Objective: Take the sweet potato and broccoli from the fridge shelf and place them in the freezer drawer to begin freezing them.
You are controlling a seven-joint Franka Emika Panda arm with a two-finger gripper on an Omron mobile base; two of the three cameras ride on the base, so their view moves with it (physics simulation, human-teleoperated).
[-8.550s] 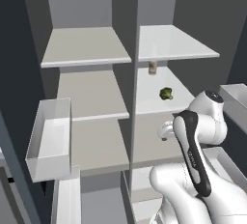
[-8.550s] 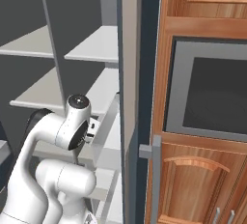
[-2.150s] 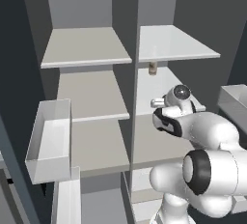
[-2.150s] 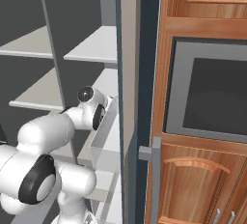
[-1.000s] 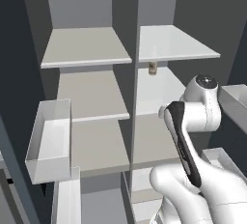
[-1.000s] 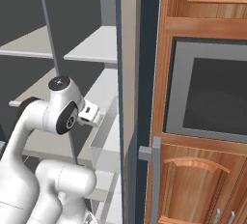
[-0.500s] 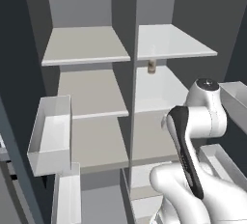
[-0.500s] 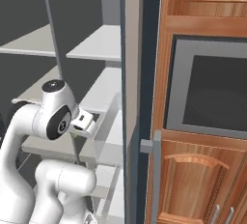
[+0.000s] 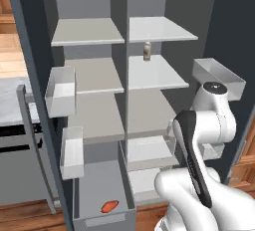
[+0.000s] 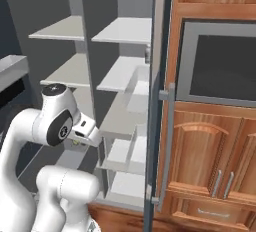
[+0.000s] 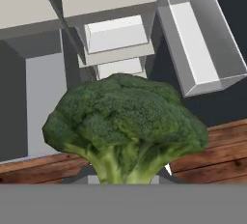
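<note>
broccoli off shelf, now in gripper | base backed off fridge

Setting: domestic kitchen. Evidence was an open fridge with grey shelves and door bins, a built-in oven to the right in wooden cabinetry, and wood flooring.

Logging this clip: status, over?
Gripper shut on broccoli. Sweet potato lies in open freezer drawer. Nothing seen blocking the drawer.
</note>
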